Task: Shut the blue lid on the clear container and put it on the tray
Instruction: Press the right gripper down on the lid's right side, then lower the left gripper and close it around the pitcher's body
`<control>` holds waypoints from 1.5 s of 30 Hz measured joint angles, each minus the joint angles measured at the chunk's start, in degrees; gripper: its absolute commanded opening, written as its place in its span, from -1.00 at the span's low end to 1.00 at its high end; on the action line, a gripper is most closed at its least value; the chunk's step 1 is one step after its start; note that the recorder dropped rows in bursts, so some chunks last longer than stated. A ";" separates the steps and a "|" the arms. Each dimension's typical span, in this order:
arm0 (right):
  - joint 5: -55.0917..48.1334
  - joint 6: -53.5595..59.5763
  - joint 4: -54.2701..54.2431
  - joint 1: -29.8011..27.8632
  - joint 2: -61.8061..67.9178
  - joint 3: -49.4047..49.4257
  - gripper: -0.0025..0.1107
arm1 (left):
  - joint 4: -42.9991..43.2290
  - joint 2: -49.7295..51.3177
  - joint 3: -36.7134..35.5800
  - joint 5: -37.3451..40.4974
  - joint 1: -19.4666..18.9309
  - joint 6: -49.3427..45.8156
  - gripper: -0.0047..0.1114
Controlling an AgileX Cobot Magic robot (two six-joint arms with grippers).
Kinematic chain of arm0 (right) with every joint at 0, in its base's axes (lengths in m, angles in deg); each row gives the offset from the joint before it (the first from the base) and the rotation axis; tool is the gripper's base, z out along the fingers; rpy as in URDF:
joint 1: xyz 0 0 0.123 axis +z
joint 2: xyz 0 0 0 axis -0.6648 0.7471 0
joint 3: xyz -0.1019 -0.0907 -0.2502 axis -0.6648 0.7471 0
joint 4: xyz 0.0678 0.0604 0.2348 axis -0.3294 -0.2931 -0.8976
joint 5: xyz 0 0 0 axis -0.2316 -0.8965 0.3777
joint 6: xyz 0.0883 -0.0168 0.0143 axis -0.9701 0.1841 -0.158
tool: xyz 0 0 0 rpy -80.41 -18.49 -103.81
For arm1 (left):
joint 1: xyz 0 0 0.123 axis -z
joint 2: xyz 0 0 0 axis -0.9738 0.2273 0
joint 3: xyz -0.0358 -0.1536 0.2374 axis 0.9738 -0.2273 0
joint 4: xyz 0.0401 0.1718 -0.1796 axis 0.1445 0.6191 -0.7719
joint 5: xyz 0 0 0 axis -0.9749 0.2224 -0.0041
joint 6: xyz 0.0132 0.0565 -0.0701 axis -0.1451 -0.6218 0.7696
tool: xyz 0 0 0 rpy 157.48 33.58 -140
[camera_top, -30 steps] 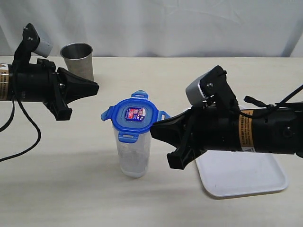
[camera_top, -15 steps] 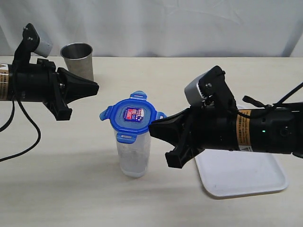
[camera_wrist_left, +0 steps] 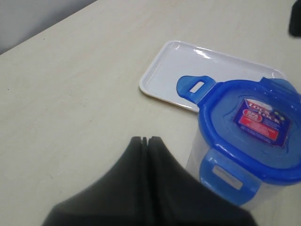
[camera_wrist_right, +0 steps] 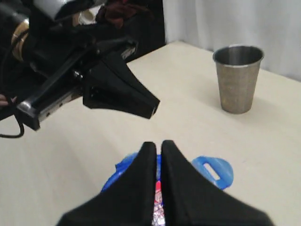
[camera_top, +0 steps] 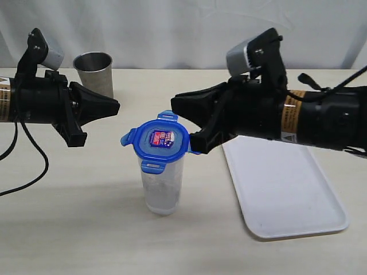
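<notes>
The blue lid (camera_top: 159,140) sits on top of the clear container (camera_top: 163,192), which stands upright mid-table; its flaps stick outward. My right gripper (camera_top: 174,103) is shut and empty, hovering just above and behind the lid's right side. In the right wrist view its shut tips (camera_wrist_right: 157,144) hang over the lid (camera_wrist_right: 212,171). My left gripper (camera_top: 117,106) is shut and empty, hovering left of the container and apart from it. The left wrist view shows its tips (camera_wrist_left: 146,140) beside the lid (camera_wrist_left: 249,127) and container (camera_wrist_left: 195,157). The white tray (camera_top: 287,189) lies to the container's right.
A shiny steel cup (camera_top: 94,73) stands at the back left behind my left gripper and also shows in the right wrist view as the cup (camera_wrist_right: 237,77). The tray (camera_wrist_left: 174,70) lies beyond the container in the left wrist view. A white curtain backs the table.
My right gripper has lifted from beside the lid's right flap and moved up and back, uncovering the tray. The lid shifted very slightly left. The left arm has stayed still.
</notes>
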 measured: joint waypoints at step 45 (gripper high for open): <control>-2.66 -4.89 8.26 1.30 6.08 -2.46 -0.89 | -6.89 0.35 -14.21 -16.44 -10.25 -20.95 -0.86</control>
